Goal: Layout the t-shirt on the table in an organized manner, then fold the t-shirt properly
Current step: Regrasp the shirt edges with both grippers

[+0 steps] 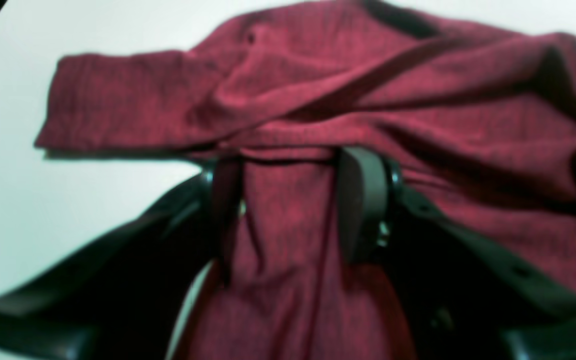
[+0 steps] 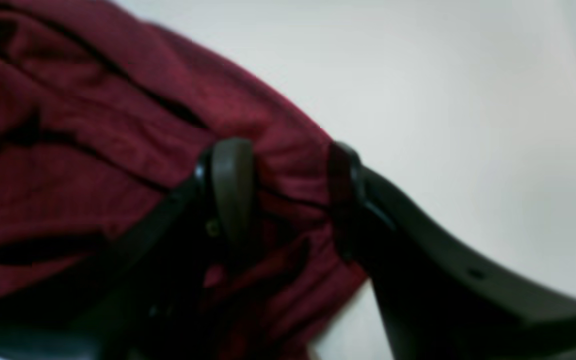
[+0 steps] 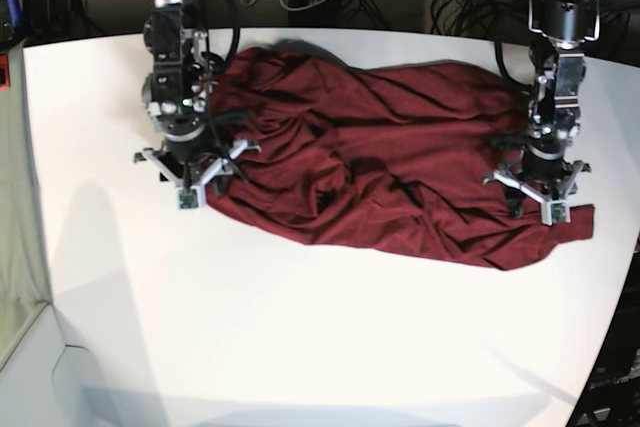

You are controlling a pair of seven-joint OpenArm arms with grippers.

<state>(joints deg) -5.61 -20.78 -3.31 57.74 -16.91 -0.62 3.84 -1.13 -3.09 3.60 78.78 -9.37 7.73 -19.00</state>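
**Barely begun: the t-shirt is stretched out but far from flat**

Broadly, the job is in its laying-out stage, and none of the folding has started. The t-shirt (image 3: 380, 162) lies across the far half of the counter (image 3: 300, 327) as a long, rumpled band running from one arm to the other, with deep creases and overlapping ridges through its middle. It is spread rather than heaped, yet its outline is irregular and no clean hem, collar or pair of sleeves can be made out from the base view.

At the shirt's one end, the left gripper (image 1: 288, 200) has a strip of cloth running up between its fingers; the jaws stand apart around it, and whether they are pinching it I cannot tell. Just beyond, a sleeve-like flap (image 1: 123, 102) lies flat on the white surface.

At the other end, the right gripper (image 2: 288, 195) likewise straddles a bunched edge of fabric, with cloth filling the gap between its fingers. The view is blurred, so a firm grasp cannot be confirmed there either.

My reading is that most of the work is left: pulling the wrinkles out, squaring the garment, then making every fold.
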